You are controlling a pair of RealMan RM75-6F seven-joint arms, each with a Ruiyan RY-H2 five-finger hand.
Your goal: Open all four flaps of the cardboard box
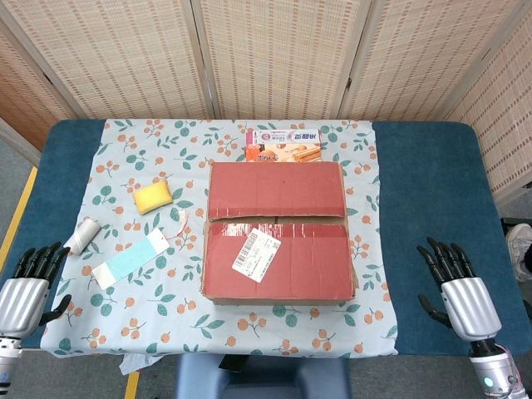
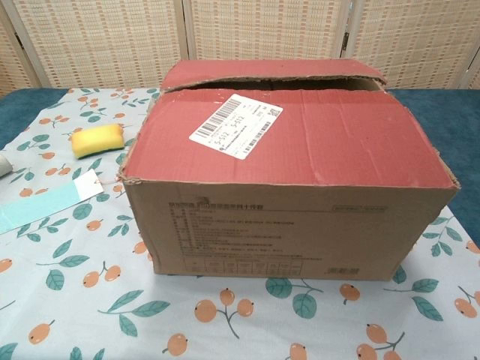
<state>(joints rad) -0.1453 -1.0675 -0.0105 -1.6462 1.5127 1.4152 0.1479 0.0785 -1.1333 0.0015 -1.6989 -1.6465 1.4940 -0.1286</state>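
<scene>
Table (image 1: 432,208): blue, under a leaf-print cloth (image 1: 125,283).
Box (image 1: 278,233): I see both red flaps down.
Left hand (image 1: 29,291): released, left of box.
Right hand (image 1: 457,287): released, right of box.

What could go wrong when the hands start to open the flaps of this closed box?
1. The two red top flaps of the cardboard box lie almost flat with only a thin seam, so fingers may slip instead of catching an edge.
2. The snack package sits right against the far side; a far flap folding back could push it.
3. Both the left hand and right hand rest apart from the box, so a one-sided pull might slide it on the tablecloth.
</scene>
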